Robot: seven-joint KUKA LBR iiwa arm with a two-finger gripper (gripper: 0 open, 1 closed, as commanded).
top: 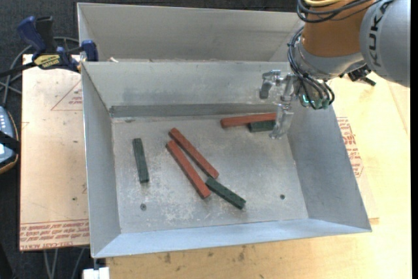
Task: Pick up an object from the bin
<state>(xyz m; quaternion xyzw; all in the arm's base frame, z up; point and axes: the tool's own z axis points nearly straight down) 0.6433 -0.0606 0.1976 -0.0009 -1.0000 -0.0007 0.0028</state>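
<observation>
A grey metal bin [196, 36] holds a scatter of flat bars as the KUKA arm [388, 36], orange-capped at the wrist, reaches in over the bin's right wall. Its gripper [279, 129] is down at the bin's far right floor, at the right end of a red bar [243, 121] that lies along the foot of the bin's back wall. Whether the gripper is apart or together cannot be told. Two longer red bars [194, 153] lie slanted, side by side, at the bin's middle. A dark green bar [226, 193] lies at their near end toward the bin's front. A green bar [140, 160] lies alone at the bin's left. A short dark green block [260, 128] sits against the red bar by the gripper.
</observation>
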